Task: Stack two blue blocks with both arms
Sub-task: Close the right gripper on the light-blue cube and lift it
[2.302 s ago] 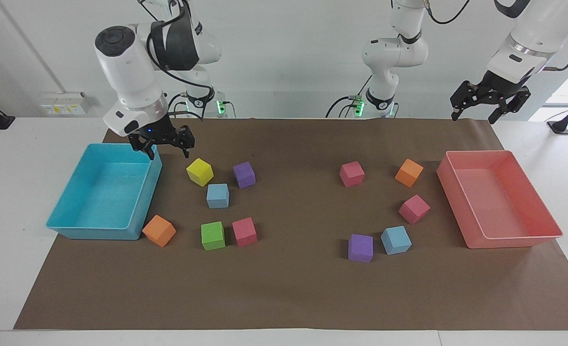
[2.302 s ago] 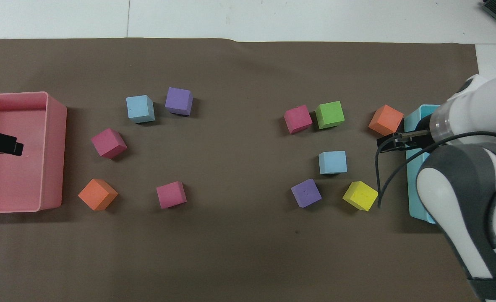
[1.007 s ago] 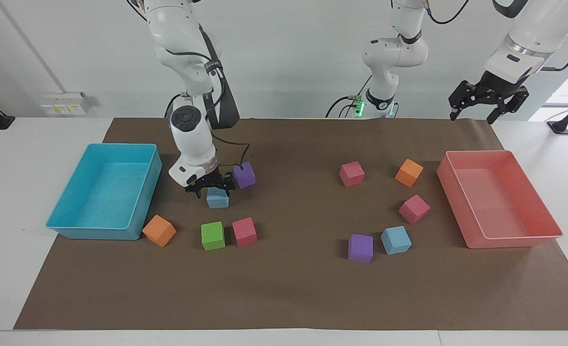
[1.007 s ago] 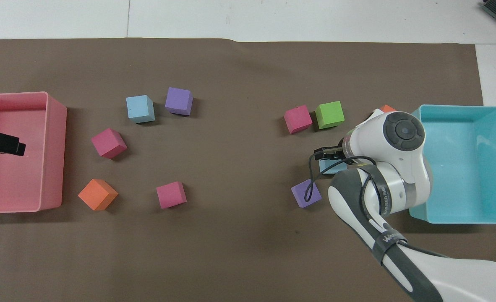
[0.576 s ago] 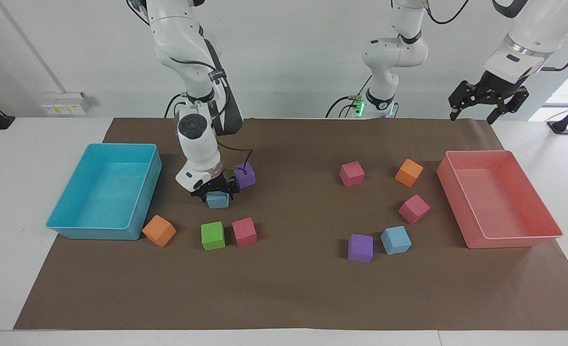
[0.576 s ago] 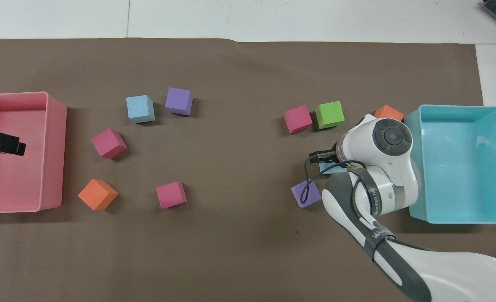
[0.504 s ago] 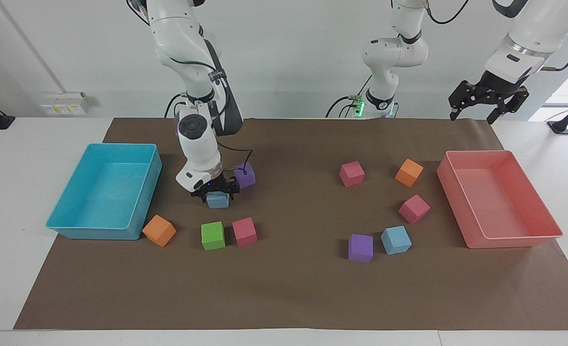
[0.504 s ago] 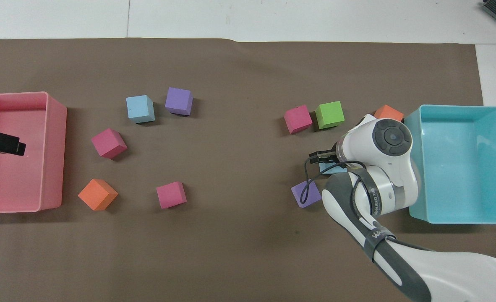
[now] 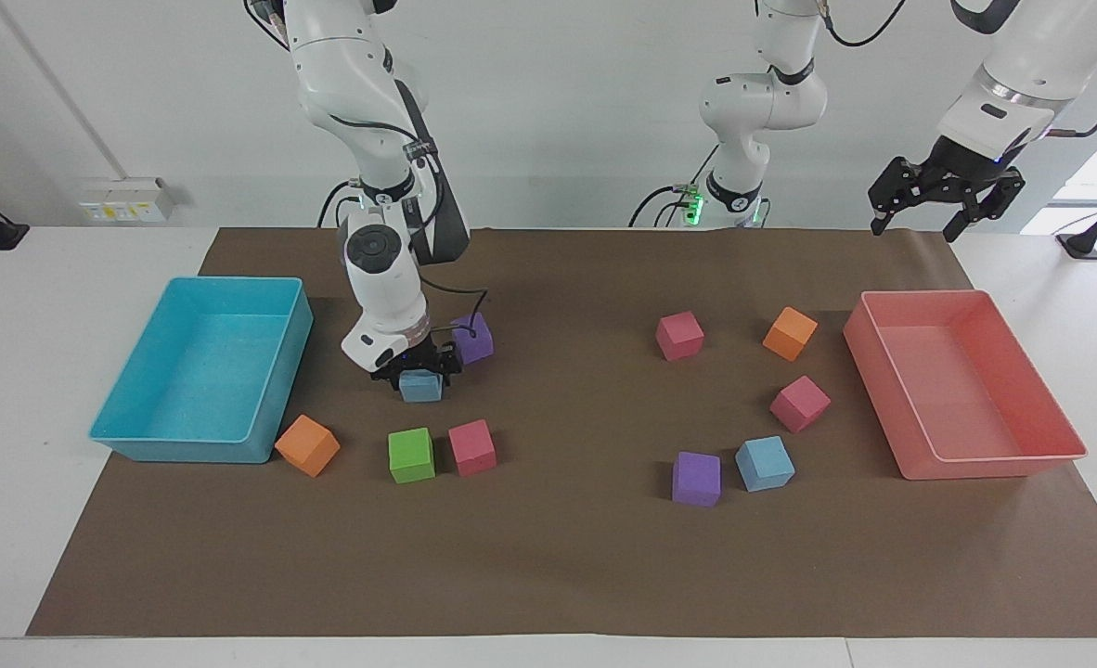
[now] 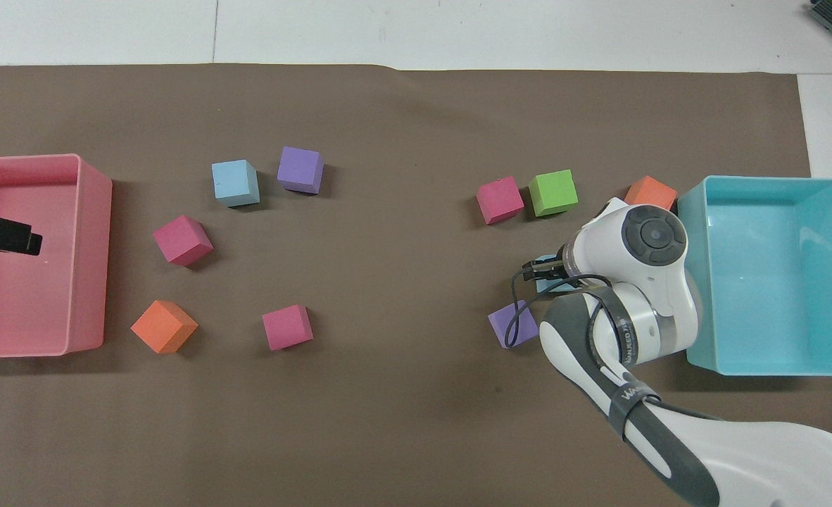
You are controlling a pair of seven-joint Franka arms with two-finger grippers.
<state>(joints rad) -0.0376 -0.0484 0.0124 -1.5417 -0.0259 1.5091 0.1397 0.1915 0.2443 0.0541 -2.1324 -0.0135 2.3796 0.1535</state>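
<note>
While the right gripper point(image 9: 418, 371) straddles a blue block point(image 9: 420, 387), fingers not yet clamped — a skewed pinch could tilt it.
Purple cube point(image 9: 472, 338) sits just beside; left gripper point(image 9: 944, 199) waits spread over the mat's edge near the pink tray point(image 9: 1013, 459).

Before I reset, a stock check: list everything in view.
blue blocks: two, sky blue; one at the right gripper, one toward the left arm's end
purple blocks: two, purple; one beside each blue block
pink blocks: three, magenta; one toward the right arm's end, two toward the left's
orange blocks: two, orange; one by each tray
green block: one, green; beside a pink block
trays: two, turquoise and pink; one at each end
paper mat: one, brown; under everything
right gripper: one, black; down at a blue block
left gripper: one, black, open; raised beside the pink tray
</note>
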